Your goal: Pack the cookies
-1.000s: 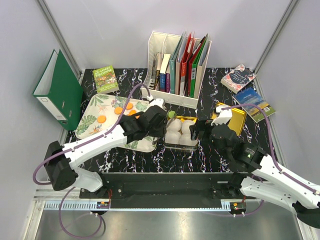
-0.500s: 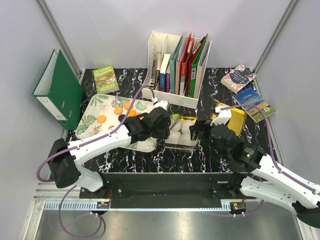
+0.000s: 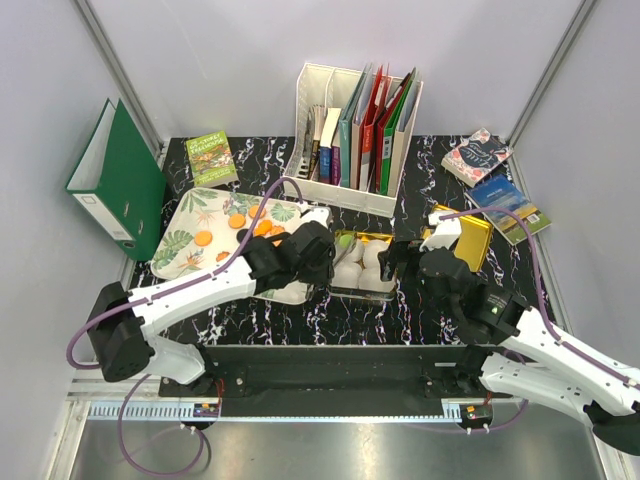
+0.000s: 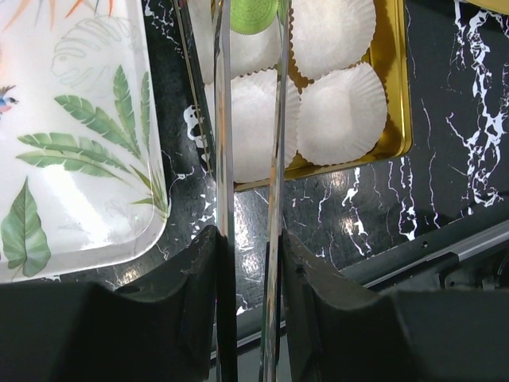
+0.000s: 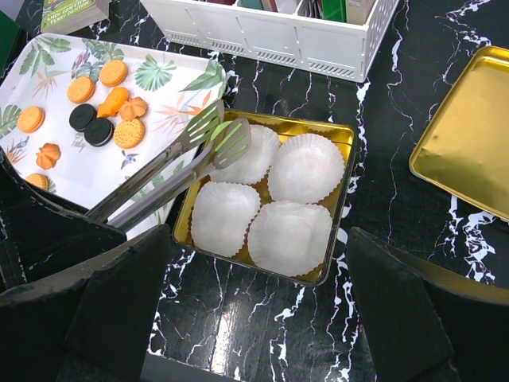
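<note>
Left gripper [image 4: 250, 251] clamps tongs [image 4: 223, 119], green cookie [image 4: 253, 14] pinched at their tips ahead, over tin [image 4: 394, 79]; right gripper [image 5: 256, 239] gapes wide.

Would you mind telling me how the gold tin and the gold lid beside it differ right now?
The gold tin holds four white paper cups; the gold lid lies bare. The tongs reach over the tin, not the lid. The tin sits beside the leaf-print tray; the lid lies apart, farther right. Both are shiny gold.
</note>
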Controlling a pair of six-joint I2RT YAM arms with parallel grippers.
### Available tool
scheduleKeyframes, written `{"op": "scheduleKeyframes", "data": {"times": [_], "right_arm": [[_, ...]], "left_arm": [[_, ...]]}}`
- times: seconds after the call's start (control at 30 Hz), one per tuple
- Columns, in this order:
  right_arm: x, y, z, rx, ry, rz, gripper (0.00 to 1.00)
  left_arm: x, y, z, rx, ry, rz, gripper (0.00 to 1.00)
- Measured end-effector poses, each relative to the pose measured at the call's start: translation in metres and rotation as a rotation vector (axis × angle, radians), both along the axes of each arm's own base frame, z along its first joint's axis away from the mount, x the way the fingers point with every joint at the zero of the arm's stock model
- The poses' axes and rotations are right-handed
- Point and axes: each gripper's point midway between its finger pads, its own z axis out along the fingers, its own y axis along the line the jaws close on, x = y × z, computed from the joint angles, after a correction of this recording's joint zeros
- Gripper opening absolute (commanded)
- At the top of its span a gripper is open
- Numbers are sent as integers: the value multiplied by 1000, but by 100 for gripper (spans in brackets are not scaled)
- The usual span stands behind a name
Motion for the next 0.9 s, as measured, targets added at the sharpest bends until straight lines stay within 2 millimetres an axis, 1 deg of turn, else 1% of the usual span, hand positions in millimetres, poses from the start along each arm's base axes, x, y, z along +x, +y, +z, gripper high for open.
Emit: {"op": "scheduleKeyframes", "data": {"times": [0.03,0.2,0.27,0.4,0.57,0.7,0.77,0.8,0.87,0.9], "right_arm": [[0,0,0,0,0,0,100],[0,1,-2,-4,4,0,100],[0,1,-2,-5,5,0,100],[0,1,-2,-5,5,0,100],[0,1,-2,-5,5,1,100],[0,1,-2,-4,5,0,100],[0,1,-2,-3,5,0,100],[0,1,-2,-3,5,0,100],[0,1,-2,-3,5,0,100],[0,1,-2,-3,5,0,100]], "left_arm": [[-1,1,0,0,1,0,33],[-3,1,0,-3,3,1,38],[-3,1,0,-3,2,1,44],[-3,0,1,-7,0,-1,49],[-4,0,2,-8,-1,-2,49],[-3,2,4,-9,-9,2,47],[-3,6,10,-10,-25,13,46],[-2,9,14,-13,-39,21,43],[0,19,26,-16,-75,45,37],[0,24,32,-18,-92,57,36]]}}
